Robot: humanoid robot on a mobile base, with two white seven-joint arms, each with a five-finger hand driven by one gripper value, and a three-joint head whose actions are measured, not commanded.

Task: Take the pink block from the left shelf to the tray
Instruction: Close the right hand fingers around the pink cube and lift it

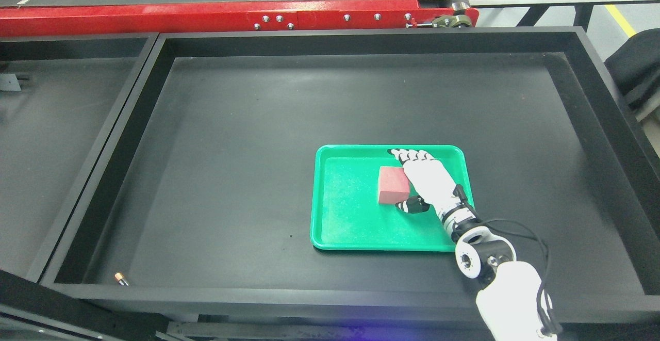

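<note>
right hand point(420, 178) beside boxy pink block point(393, 184)

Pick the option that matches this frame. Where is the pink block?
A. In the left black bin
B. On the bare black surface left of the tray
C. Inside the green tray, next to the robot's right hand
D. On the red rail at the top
C: the pink block sits inside the green tray, with the right hand right beside it.

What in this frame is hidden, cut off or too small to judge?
- Head view: the right robot hand covers the pink block's right side; contact there is unclear.
- The green tray's near right corner is behind the wrist.
- A small object at the bin's near left corner is too small to identify.
- The left arm is out of frame.
</note>
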